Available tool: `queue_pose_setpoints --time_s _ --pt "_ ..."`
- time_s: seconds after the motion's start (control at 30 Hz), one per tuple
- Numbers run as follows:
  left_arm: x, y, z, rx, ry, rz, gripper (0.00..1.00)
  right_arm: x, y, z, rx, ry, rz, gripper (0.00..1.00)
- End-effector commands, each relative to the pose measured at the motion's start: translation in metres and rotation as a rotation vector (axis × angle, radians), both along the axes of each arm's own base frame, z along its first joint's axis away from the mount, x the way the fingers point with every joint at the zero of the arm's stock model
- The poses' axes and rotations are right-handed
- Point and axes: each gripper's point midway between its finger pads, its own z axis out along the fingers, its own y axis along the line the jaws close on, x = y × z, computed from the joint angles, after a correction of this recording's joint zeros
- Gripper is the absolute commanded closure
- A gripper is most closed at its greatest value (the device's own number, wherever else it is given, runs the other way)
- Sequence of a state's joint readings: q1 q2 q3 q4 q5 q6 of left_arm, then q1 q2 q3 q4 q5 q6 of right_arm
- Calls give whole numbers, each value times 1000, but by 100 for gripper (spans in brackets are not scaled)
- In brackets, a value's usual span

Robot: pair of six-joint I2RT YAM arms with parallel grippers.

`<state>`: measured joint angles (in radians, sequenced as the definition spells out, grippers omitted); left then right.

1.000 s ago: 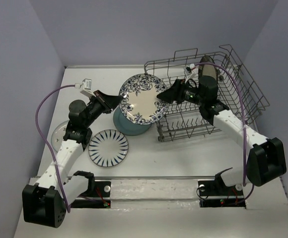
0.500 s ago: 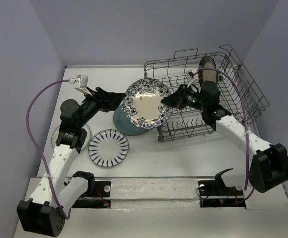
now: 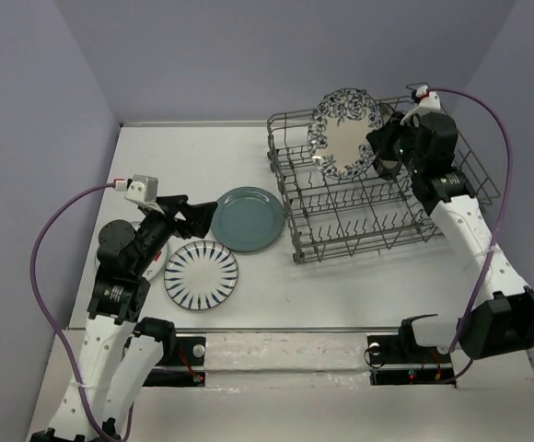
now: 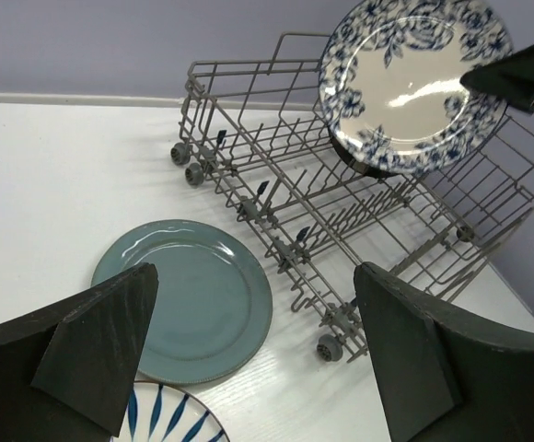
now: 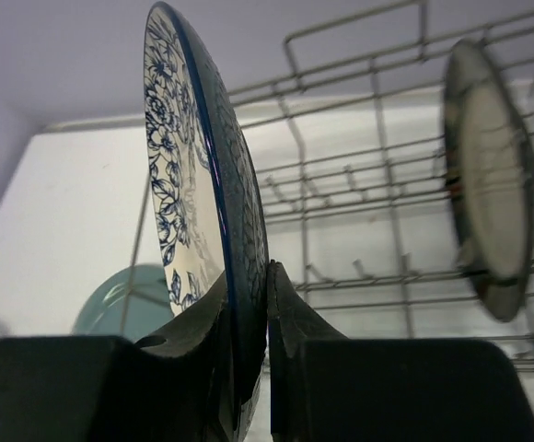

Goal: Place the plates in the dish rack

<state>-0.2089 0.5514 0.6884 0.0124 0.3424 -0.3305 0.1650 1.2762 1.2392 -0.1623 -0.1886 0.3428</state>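
My right claw (image 3: 376,147) (image 5: 249,299) is pinched shut on the right rim of the blue-floral plate (image 3: 343,131) (image 4: 412,81) (image 5: 182,189), one finger on its face and one on its back. I hold it on edge, nearly upright, above the far side of the dish rack (image 3: 377,216) (image 4: 276,198), its patterned face turned left. In my right wrist view the tan plate (image 5: 490,184) stands upright among the tines to the right of the one I carry, with a clear gap between them.

My left claw (image 3: 193,212) (image 4: 256,276) is spread wide and has nothing in it. It hangs above the table (image 3: 193,152) on the left, its fingers pointing toward the rack. The teal plate (image 3: 247,218) (image 4: 189,299) lies flat just beyond those fingers, just left of the rack's near-left corner. The striped plate (image 3: 201,273) (image 4: 170,419) lies flat nearer to me, just beside the teal one; I cannot tell whether their rims touch.
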Motion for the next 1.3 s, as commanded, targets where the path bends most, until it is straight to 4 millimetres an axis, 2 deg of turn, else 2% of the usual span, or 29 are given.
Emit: queue_pose_setpoints --time_s 0.0,0.1,0.23,0.3,0.43,0.53,0.57,0.67,0.7,0.9,1.0,1.17,1.23,1.27 --pt "-4 -1 3 46 -44 -7 1 25 -60 111 -197 -308 -306 93" --pt "-9 -6 5 52 -58 -23 1 42 -75 128 -370 -356 -355 93" --pt "-12 -7 7 52 -68 -30 1 62 -80 117 -515 -344 -351 93" --pt "-13 -8 7 51 -69 -32 1 66 -88 115 -573 -345 -382 93" --pt "-13 -10 7 52 -66 -38 1 73 -80 108 -585 -344 -334 93" --pt "-12 -9 5 53 -62 -35 1 82 -78 91 -597 -304 -320 93" --pt "-12 -9 5 53 -60 -34 1 87 -78 78 -602 -280 -314 93" --pt "-11 -9 4 53 -56 -31 1 93 -74 58 -594 -243 -290 93" --pt "-11 -9 4 53 -55 -31 1 98 -71 43 -585 -214 -279 93" --pt "-10 -8 3 52 -52 -23 1 116 -70 -10 -599 -123 -268 93" --pt "-10 -8 3 52 -54 -22 1 120 -71 -24 -616 -99 -269 93" --pt "-10 -7 3 52 -54 -19 1 123 -76 -36 -627 -77 -295 93" --pt "-9 -6 4 52 -53 -11 1 119 -83 -32 -620 -76 -341 93" --pt "-9 -7 3 52 -52 -14 1 119 -83 -23 -599 -109 -353 93"
